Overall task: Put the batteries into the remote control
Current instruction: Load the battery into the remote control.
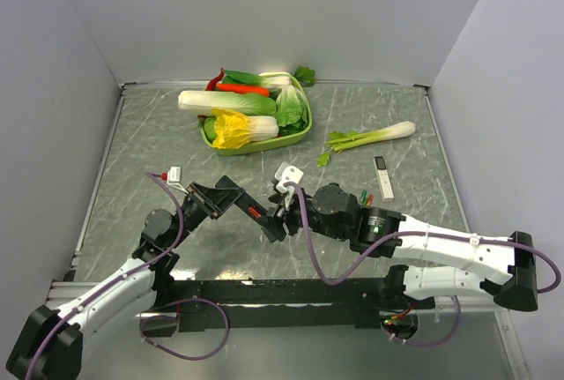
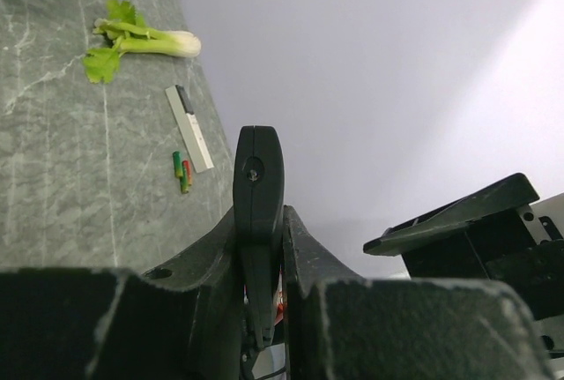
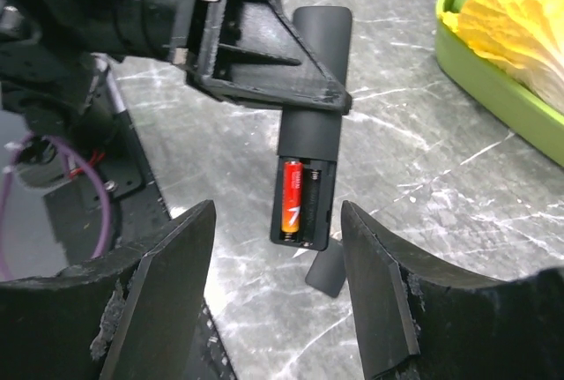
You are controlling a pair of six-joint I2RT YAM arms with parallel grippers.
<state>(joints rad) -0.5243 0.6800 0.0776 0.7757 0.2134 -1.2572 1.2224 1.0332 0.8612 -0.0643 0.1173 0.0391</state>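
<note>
Remote control [image 3: 313,133] is held off the bench [image 1: 150,151], lower centre of the overhead frame; left gripper [image 2: 260,221] fingers are clamped narrow on its front and back faces near one end, with the slot end projecting free; right gripper [image 3: 275,221] fingers are spread wide and empty, straddling the open slot. Right wrist view shows one red battery [image 3: 293,204] seated in the slot, and the bay beside it looks vacant; a small dark piece [image 3: 326,271] lies on the bench below, possibly the cover, cannot confirm. None of this shows in the left wrist view, which sees only the remote's narrow edge; that view does show the spare batteries [image 2: 182,171], green and red, side by side mid-left of frame, just beside the white device [image 2: 189,115], with celery [image 2: 141,40] further up. Overhead gives the layout: spares lie right of centre, well apart from the remote. Handling, judged: cells are light, rigid, smooth and likely to roll; pinch across the barrel at mid-length, leaving the ends clear for the contacts; the remote is stiff, light plastic, so the front-and-back grip suits, though pressing a cell against the spring could pivot it in the fingers.
</note>
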